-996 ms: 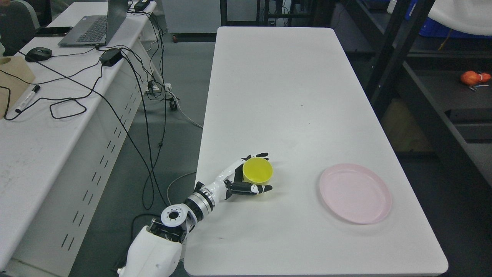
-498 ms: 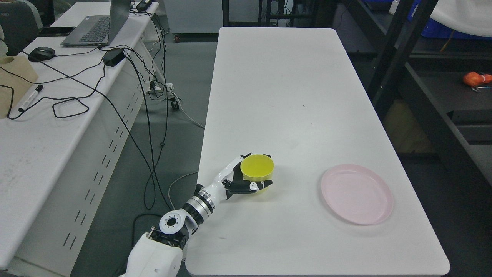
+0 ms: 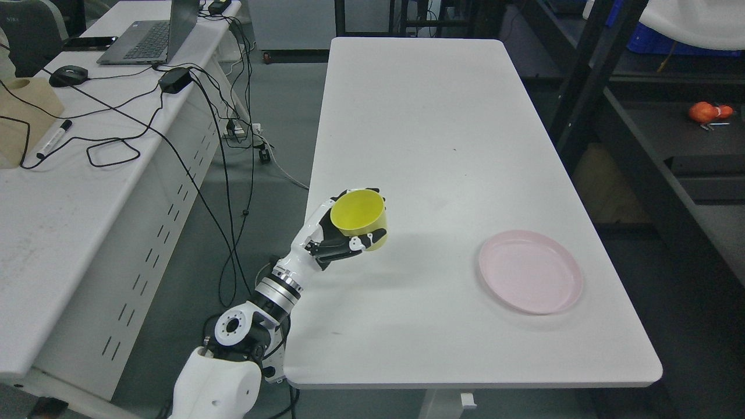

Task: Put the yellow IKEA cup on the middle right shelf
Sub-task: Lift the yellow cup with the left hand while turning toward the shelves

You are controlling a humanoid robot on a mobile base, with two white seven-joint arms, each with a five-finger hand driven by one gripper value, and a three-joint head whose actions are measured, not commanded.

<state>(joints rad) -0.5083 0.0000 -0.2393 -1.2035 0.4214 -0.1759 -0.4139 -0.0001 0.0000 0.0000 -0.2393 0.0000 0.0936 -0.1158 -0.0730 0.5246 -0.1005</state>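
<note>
One hand, our left hand point(image 3: 343, 235), has its fingers wrapped around the yellow cup point(image 3: 359, 213), held above the near left of the white table point(image 3: 442, 134); we judge the carry under way, needing a long swing right toward the dark shelf point(image 3: 657, 169).

lab/office | laptop point(image 3: 148, 43), tangled cables point(image 3: 192, 116) on desk point(image 3: 52, 233) | dark metal shelving point(image 3: 657, 157)

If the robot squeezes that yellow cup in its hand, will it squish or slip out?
The yellow cup looks like smooth plastic, so it is probably stiff and keeps its round shape under the left hand. It looks empty, so likely light. Its smooth, tapered wall could be a bit slippery, but fingers wrap across the front, which should help hold it.
</note>
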